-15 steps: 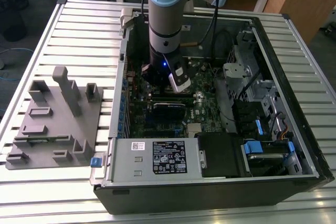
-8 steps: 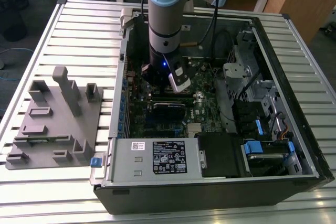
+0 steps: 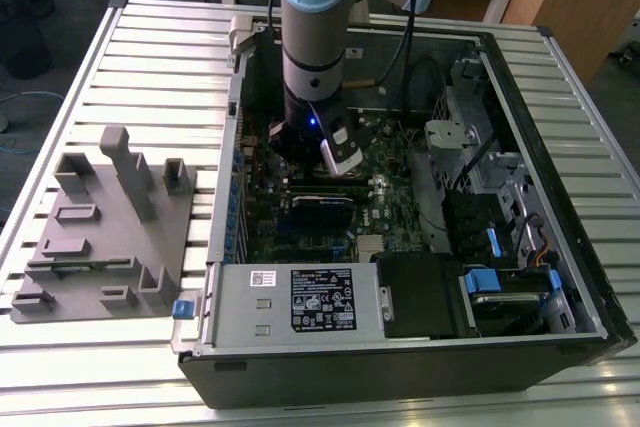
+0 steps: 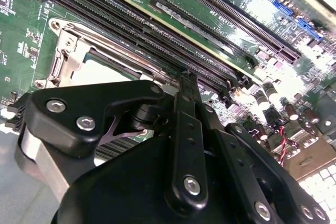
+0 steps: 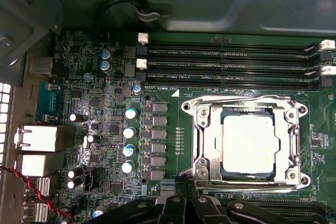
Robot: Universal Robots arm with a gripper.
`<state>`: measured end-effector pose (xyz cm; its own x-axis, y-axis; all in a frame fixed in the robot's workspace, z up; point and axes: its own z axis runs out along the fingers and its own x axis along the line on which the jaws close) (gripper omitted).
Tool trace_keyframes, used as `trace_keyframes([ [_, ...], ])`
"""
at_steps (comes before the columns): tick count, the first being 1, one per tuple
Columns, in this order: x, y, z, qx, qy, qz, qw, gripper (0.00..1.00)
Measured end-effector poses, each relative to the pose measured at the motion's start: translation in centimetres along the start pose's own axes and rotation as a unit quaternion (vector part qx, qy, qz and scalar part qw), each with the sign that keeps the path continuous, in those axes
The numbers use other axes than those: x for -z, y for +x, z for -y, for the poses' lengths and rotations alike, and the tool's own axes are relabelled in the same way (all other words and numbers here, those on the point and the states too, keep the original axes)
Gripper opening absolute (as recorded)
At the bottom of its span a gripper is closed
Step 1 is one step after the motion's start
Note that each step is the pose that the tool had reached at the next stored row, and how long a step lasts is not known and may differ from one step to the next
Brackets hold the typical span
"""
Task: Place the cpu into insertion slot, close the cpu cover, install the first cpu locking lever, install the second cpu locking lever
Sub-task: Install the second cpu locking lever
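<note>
We see the chip [image 5: 248,144] lying in its socket [image 5: 207,145], with the metal cover [image 5: 286,148] closed around it. The gripper [image 5: 184,190] hangs just beside the socket; we cannot tell how its jaws stand.

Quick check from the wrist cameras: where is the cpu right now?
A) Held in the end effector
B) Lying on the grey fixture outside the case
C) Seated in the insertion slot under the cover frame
C: the cpu sits in the insertion slot, framed by the cpu cover.
</note>
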<state>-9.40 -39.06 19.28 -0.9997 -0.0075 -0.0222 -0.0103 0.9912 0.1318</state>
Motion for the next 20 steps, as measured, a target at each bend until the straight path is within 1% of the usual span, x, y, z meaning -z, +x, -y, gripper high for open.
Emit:
trace_keyframes([
  [4,-0.01,0.09,-0.01,0.000,-0.0036,-0.0003,1.0000,0.11],
  [7,-0.07,0.14,-0.01,0.000,-0.0046,0.0000,1.0000,0.11],
  [16,-0.12,0.17,0.00,0.000,-0.0040,-0.0003,1.0000,0.11],
  [18,0.01,0.16,-0.03,0.000,-0.0044,0.0000,1.0000,0.11],
  [20,0.38,0.15,-0.08,0.000,-0.0045,0.0000,1.0000,0.11],
])
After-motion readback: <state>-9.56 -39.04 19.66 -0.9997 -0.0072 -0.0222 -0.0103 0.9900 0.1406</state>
